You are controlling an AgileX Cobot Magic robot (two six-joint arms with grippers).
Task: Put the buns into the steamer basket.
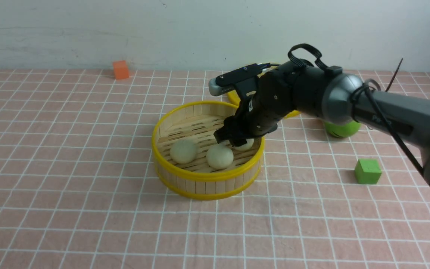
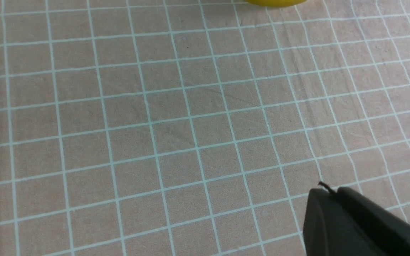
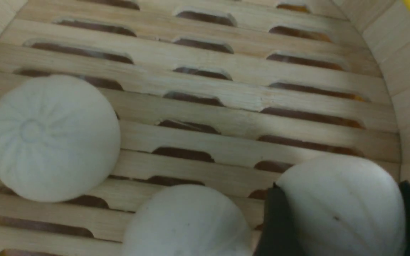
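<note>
- the right arm [image 1: 312,93] is hanging over the right half of the steamer basket [image 1: 207,185], blocking any drop-in from that side
- the right gripper [image 1: 233,141] is sitting inside, its fingers flanking the third bun [image 1: 248,145] by the right wall
- the left bun [image 1: 183,151] and middle bun [image 1: 219,156] are hogging the near floor, while the far slats are lying bare
- the lid [image 1: 232,99] is crowding the far rim
- the green ball [image 1: 343,129] and green cube [image 1: 367,171] are sitting off to the right, well apart
- the cloth [image 1: 69,168] left and in front is lying wide open

The right arm [image 1: 394,112] is showing a grey link, a silver rounded joint [image 1: 340,99], black looping cables [image 1: 304,46] and a black right gripper [image 1: 233,141].
</note>
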